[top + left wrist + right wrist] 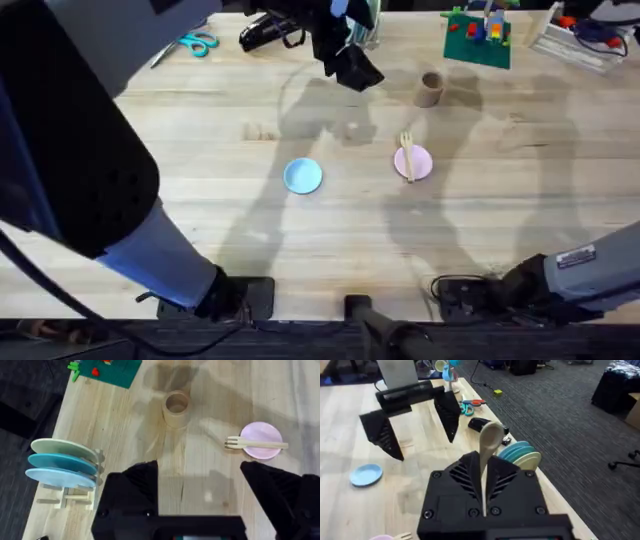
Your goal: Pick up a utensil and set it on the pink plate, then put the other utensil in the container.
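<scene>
The fork [407,155] lay across the pink plate [417,164], tines pointing toward the far edge of the tabletop [200,230], near the middle and slightly toward its right side. The tan container [430,89] stood upright beyond the plate, nearer the far edge, apart from it and empty as seen from the left wrist camera. A light blue plate [303,176] sat to the left of the pink one, well apart. The left pincer [200,482] hung above the tabletop with its fingers spread wide, holding nothing. The right pincer [484,477] was closed on the spoon [488,447], its oval bowl sticking out past the fingertips. Scissors [197,43] and a green block base [478,38] lay along the far edge; a rack of plates [62,467] stood off to one side.
</scene>
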